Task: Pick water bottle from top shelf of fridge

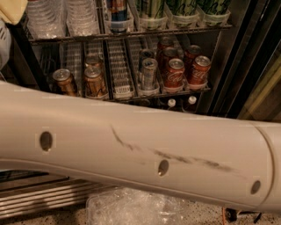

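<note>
Clear ribbed water bottles (44,17) stand at the left of the top shelf (131,33), a wire rack in the open fridge; only their lower bodies show. A second one (81,15) stands beside it. My white arm (140,149) crosses the whole view below the shelves. My gripper is out of view past the upper left; only a pale yellow piece (9,9) shows in that corner.
Green-labelled cans (184,11) and a blue can (117,13) share the top shelf. Soda cans (175,72) fill the rack below, with small white-capped bottles (172,103) lower down. Dark door frame (246,57) at right. Steel grille (39,197) and crumpled clear plastic (131,208) at the floor.
</note>
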You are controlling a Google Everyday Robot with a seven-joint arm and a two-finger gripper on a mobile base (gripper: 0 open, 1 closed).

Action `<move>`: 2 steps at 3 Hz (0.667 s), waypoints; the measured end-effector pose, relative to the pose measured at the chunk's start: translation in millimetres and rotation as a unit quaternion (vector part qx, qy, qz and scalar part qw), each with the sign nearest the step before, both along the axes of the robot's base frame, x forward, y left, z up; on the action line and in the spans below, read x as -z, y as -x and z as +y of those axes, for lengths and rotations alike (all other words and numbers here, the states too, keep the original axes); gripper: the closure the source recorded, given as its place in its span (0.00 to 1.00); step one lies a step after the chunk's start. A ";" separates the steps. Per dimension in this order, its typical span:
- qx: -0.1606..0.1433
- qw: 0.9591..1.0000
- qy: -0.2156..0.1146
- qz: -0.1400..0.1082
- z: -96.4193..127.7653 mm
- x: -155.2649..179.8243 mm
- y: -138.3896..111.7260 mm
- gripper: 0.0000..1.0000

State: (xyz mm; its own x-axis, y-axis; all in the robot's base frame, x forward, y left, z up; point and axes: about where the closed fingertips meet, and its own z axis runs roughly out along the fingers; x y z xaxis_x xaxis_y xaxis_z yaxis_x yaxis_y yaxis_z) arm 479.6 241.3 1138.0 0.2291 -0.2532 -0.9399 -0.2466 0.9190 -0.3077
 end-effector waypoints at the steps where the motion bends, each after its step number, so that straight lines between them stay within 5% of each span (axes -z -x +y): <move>1: 0.027 1.000 -0.006 -0.002 -6.1 -7.4 2.3 0.00; 2: 0.077 0.997 -0.012 -0.003 -22.1 -20.1 6.5 0.00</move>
State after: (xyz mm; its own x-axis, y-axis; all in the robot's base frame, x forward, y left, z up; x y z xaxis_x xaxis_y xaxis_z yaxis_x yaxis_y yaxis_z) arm 473.0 219.2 1158.1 0.1952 -0.2635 -0.9447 -0.0995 0.9530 -0.2863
